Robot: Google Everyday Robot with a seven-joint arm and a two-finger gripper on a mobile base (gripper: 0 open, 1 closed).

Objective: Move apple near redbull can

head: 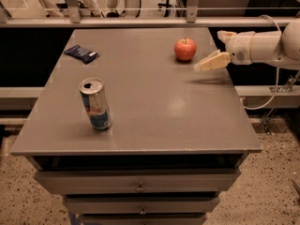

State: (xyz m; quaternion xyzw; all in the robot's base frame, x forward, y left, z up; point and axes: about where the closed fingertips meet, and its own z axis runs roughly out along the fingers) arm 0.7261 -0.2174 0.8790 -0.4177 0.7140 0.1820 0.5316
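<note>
Because the apple (185, 49) is round, firm and smooth-skinned, judge it fairly light but prone to roll or slip; take hold across its widest girth. It rests on the table (164, 102) just ahead of the jaws, apart from them. The gripper (209, 50) hangs with jaws spread. The can (95, 103) stands well away from the apple.

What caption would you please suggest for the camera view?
Open gripper beside the apple, not touching; redbull can upright, far off.
</note>
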